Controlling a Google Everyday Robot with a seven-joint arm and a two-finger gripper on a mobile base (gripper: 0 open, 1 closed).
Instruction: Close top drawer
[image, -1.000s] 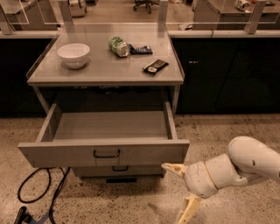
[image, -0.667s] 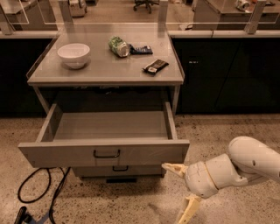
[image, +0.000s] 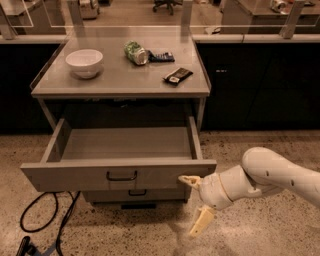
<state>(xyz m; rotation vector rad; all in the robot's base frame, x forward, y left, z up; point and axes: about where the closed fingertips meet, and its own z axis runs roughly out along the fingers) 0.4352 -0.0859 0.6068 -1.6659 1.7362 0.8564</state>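
Note:
The top drawer (image: 120, 175) is pulled far out of the grey cabinet and its inside is empty. Its wide flat front carries a small black handle (image: 121, 176) at the middle. My gripper (image: 192, 205) is at the lower right, in front of the drawer front's right end. Its fingers are spread apart: the upper fingertip (image: 186, 180) lies at the drawer front's lower right part, the lower finger (image: 201, 221) hangs below it over the floor. It holds nothing.
A narrower lower drawer front (image: 135, 195) sits under the top one. On the cabinet top (image: 115, 80) are a white bowl (image: 84, 62), a crushed green can (image: 134, 52), and two dark packets (image: 177, 75). A black cable (image: 45, 220) lies on the floor at left.

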